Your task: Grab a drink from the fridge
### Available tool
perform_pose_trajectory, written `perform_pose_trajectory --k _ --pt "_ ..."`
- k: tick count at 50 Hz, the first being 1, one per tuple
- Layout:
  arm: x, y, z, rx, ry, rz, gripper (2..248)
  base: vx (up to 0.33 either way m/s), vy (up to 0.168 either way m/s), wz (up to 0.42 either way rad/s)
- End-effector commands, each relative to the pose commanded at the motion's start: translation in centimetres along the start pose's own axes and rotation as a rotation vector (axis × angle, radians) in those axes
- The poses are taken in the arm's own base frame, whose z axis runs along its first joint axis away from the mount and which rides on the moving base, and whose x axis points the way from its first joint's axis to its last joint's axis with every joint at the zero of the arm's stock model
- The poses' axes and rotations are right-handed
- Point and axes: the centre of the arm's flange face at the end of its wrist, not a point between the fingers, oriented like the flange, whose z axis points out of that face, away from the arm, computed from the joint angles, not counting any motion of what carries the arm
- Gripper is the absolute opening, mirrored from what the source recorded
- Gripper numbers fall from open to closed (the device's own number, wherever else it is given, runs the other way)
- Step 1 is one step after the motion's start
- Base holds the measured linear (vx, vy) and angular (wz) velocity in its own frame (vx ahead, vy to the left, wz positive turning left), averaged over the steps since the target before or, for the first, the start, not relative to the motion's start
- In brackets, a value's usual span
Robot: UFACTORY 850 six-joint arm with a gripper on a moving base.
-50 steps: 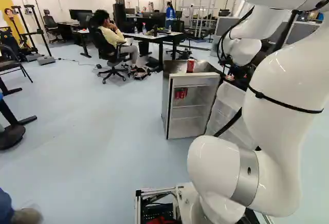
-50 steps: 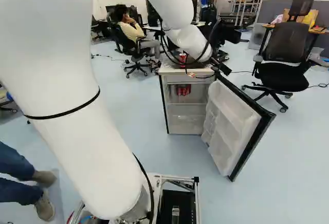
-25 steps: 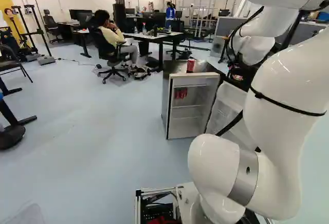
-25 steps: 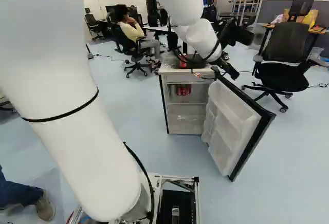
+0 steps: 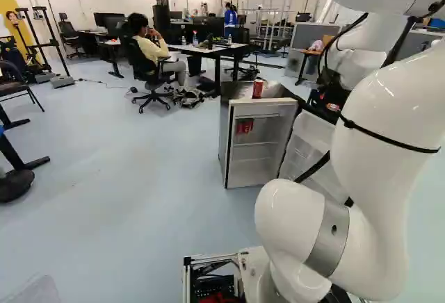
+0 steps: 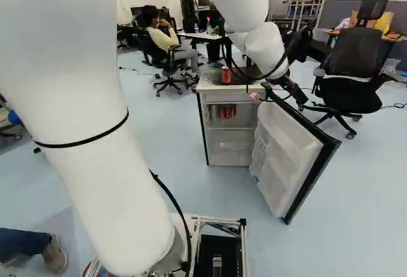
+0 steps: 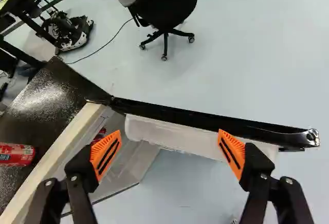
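Going L to R across the R base view: the can on top (image 6: 226,75) is coming out from behind the arm (image 6: 262,45), the fridge (image 6: 212,89) is staying put, and the gripper (image 7: 169,135) is swinging R, out twd the open door (image 6: 280,156). Task-wise, it's prob. making room to turn in at the opening rather than going for a can rn. The drinks: red cans inside (image 6: 227,112) are sitting on the upper shelf, w/ the other can standing on the fridge top. Wrist view: claw's standing wide, nothing btwn its pads (image 7: 105,154); the door's top edge is lying just ahead.

Vs the earlier frames, L to R: base isn't moving, cans aren't shifting, door's holding the same angle, only the arm is travelling. Next it's prob. needing to drop & turn in thru the opening; main risk is the wrist clipping the door edge, or knocking the top can if it's swinging back low.
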Motion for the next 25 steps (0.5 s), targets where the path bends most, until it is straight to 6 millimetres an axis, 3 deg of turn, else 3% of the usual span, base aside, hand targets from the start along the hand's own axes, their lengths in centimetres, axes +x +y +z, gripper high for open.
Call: perform_pose_trajectory --k 25 --pt "2.8 2.7 2.1 -0.04 0.014 0.044 247 0.0 0.0 0.0"
